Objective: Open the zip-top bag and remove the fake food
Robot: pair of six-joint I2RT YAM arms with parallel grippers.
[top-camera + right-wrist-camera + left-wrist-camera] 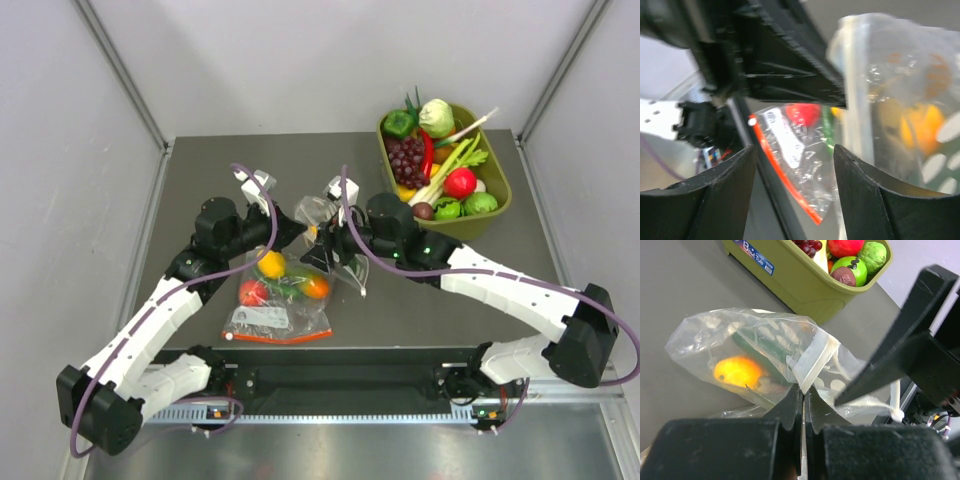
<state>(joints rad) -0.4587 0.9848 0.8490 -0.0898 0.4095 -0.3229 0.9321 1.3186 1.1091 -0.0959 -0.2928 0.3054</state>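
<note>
The grey table (200, 180) fills the floor of the booth. The left arm (150, 330) and the right arm (500, 285) both reach in toward its middle. At the far right corner sits an olive-green tub (500, 205) heaped with toy produce. Nearer the arms, a plain bag (275, 320) with a red-orange strip lies flat on the table, with small round fruits inside it.

Above that bag, the zip-top bag (705, 335) is held up off the table between the two wrists. It is dotted with white and crumpled. Inside it a yellow fruit (737, 371) with an orange blush lies beside a dark green piece (757, 352).

The left gripper (803, 405) has its jaws pressed together on the bag's pale zip edge, so the bag's body hangs out ahead of them. The right gripper (795, 185) has its jaws spread wide. Its wrist camera shows the dotted bag off to the right of the gap, and the plain bag shows through the gap itself.
</note>
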